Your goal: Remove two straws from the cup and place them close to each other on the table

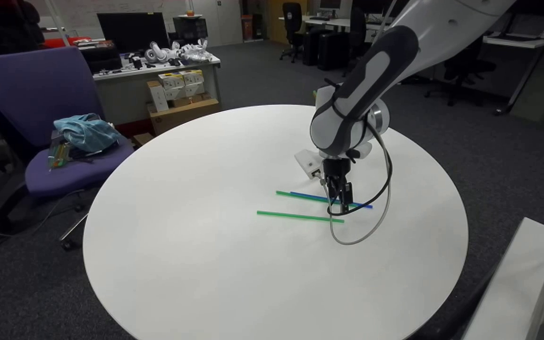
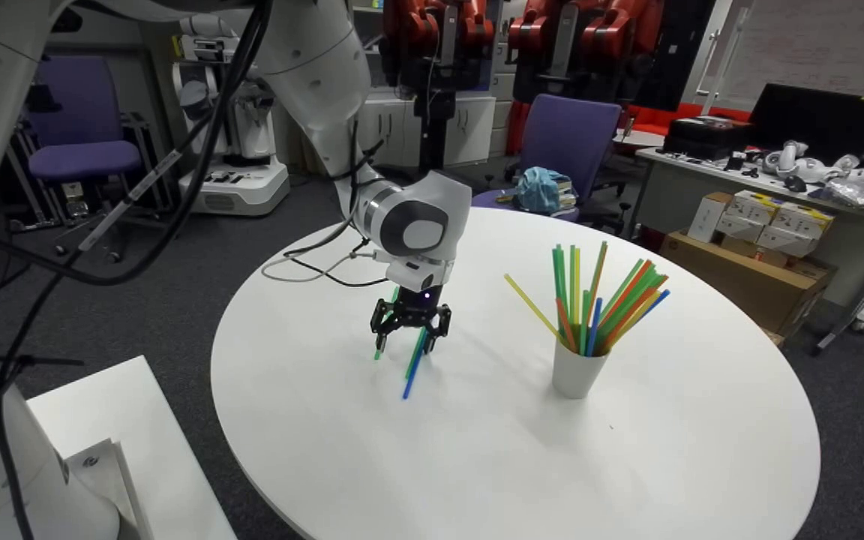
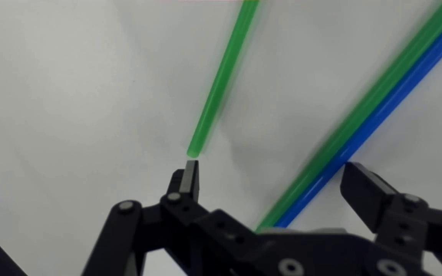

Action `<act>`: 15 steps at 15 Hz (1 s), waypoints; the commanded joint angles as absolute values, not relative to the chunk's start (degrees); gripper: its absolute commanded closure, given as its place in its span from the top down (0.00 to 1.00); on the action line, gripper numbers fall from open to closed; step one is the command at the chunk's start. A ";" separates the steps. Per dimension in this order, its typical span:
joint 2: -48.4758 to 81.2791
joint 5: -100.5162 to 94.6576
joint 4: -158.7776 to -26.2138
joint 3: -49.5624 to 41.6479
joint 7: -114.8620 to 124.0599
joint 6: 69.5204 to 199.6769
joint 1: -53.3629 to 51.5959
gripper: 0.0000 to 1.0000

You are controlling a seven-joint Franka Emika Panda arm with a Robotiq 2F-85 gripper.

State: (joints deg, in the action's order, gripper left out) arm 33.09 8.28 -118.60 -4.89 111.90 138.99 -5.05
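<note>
Three straws (image 1: 300, 216), one blue and two green, lie on the table (image 1: 196, 264) in an exterior view. In an exterior view, the upright white cup (image 2: 577, 376) holds a mixed-colour straw bundle (image 2: 595, 326). Wrist view: gripper (image 3: 271, 168) spread wide across the green-blue pair (image 3: 380, 115), clasping nothing.

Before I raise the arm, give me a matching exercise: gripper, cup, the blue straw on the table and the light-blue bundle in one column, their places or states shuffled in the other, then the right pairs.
Column one:
1. Gripper
2. Cup
3. Blue straw on the table
4. Light-blue bundle

Column two:
A. On a purple chair
B. Lying right alongside a green straw
C. Open
D. Standing, with a bunch of straws in it

Right pairs: 1-C, 2-D, 3-B, 4-A
</note>
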 commanded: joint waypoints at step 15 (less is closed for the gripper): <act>29.41 10.44 -118.57 -3.17 105.96 134.75 -2.93 1.00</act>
